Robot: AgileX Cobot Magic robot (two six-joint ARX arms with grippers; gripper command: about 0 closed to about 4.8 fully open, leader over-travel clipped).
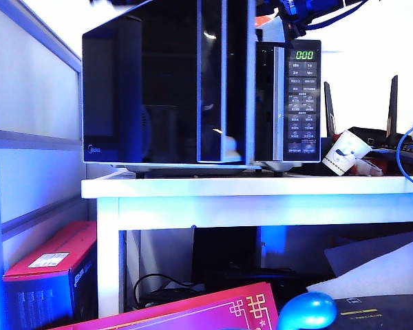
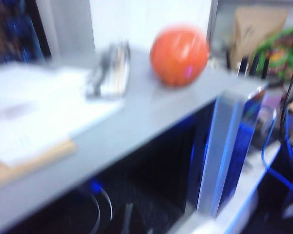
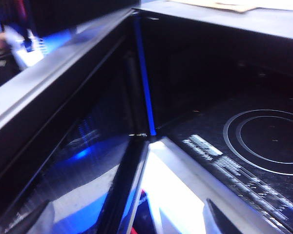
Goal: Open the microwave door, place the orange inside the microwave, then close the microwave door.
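Orange (image 2: 179, 55) is what the next move turns on, and it lies on the grey top of the microwave (image 1: 193, 89), beside a small silvery object (image 2: 110, 70) and some papers (image 2: 44, 107), above the open cavity. Nearest in the right wrist view, the right gripper (image 3: 127, 217) shows only two dark finger tips (image 3: 223, 219) at the frame's edge, standing wide apart with nothing between them, close over the hinge where the microwave door (image 3: 63, 161) meets the cavity floor with its ring-marked plate (image 3: 268, 141). In the left wrist view the dark finger tips show close together at the bottom edge, so the left gripper looks closed; its camera faces the fruit, which lies ahead of it and higher than the cavity mouth. By that view the left arm looks the better placed to take it. The fruit is round, with no long axis to favour. Farther off, the exterior view shows the door swung out toward the camera, its long edge upright, beside the keypad (image 1: 301, 103).
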